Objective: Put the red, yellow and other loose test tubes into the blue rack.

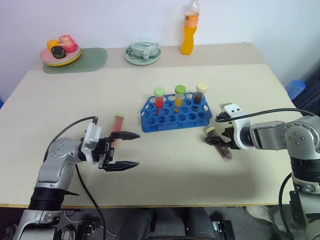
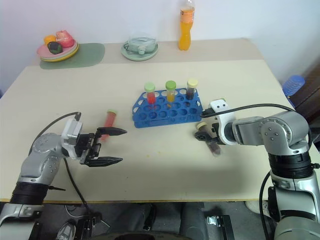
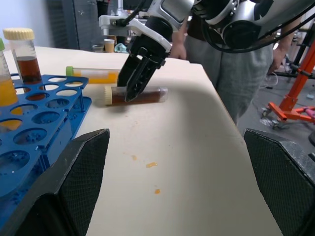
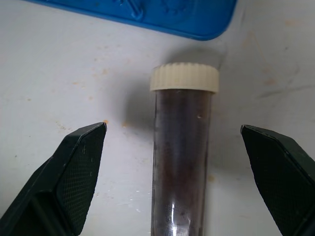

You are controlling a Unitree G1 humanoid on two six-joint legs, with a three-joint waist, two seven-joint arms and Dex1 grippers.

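The blue rack (image 1: 175, 112) stands mid-table with three capped tubes upright in its back row: red, yellow and dark brown. A loose red tube (image 1: 118, 123) lies left of the rack, just beyond my left gripper (image 1: 131, 149), which is open, level and holding nothing. A loose dark brown tube (image 4: 182, 162) with a cream cap lies right of the rack. My right gripper (image 1: 220, 141) is tilted down over it, open, one finger on each side. A loose yellow tube (image 3: 93, 74) with a green cap lies just behind the brown one.
At the table's far edge stand a tall orange drink bottle (image 1: 190, 30), a pale green round dish (image 1: 142, 55) holding a clear container, and a plate of toy food (image 1: 61, 50) on a green mat (image 1: 90, 60). A cable trails from each wrist.
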